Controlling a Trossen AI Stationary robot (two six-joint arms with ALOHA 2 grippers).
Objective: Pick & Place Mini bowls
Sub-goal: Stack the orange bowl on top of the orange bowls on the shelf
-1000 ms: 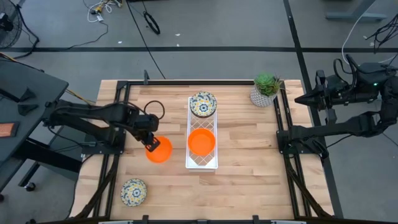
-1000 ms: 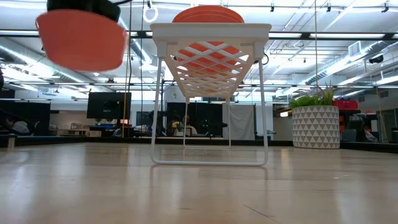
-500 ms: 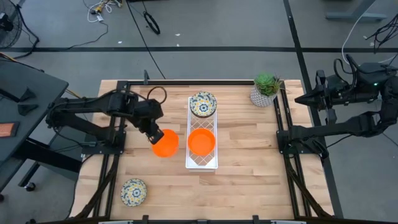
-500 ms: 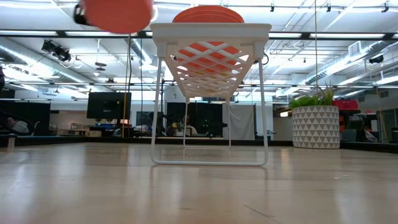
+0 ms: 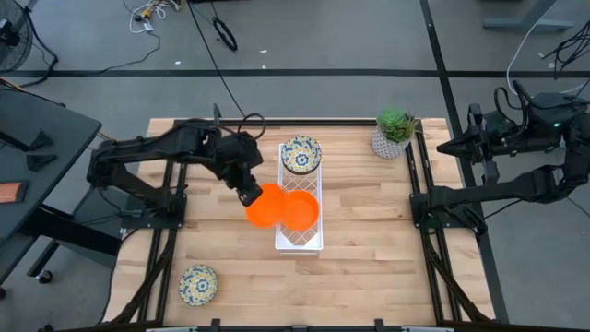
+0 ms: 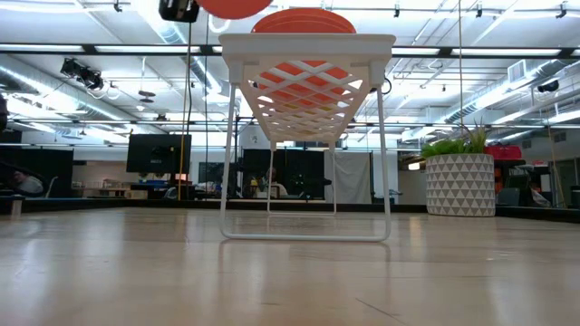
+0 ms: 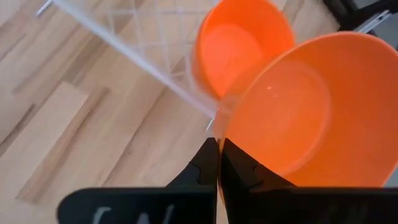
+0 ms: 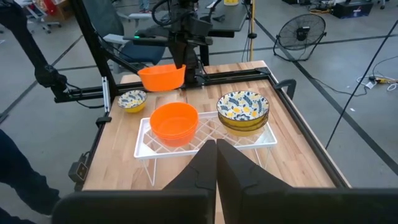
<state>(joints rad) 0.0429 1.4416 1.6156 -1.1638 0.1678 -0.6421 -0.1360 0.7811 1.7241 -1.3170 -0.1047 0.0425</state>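
My left gripper (image 5: 250, 195) is shut on a plain orange mini bowl (image 5: 264, 206) held in the air at the left rim of the white wire rack (image 5: 300, 242). In the rack sit a stack of orange bowls (image 5: 301, 211) and, farther back, a stack of floral bowls (image 5: 300, 154). One more floral bowl (image 5: 197, 284) stands on its base near the table's near-left corner. In the low view the held bowl (image 6: 237, 6) shows only at the top edge. My right gripper (image 8: 216, 149) is shut and waits off the table's right side. My left gripper pinches the orange bowl by its rim (image 7: 227, 127), on the side toward the table's left, one finger (image 7: 247, 169) inside the bowl and the other outside. The fingers slant down from the table's left. The bowl is lifted clear, mouth up, overlapping the rack's left rim.
A potted green plant (image 5: 395, 132) stands at the table's far-right corner. The rack stands on thin legs (image 6: 229, 163) high above the wood. Bare wood lies to the right of the rack and along the near edge.
My left gripper has carried the orange bowl up and toward the table's right and far side, from the open wood left of the rack to the rack's left rim. It has stayed shut on the bowl. In the low view the bowl has risen to the top edge.
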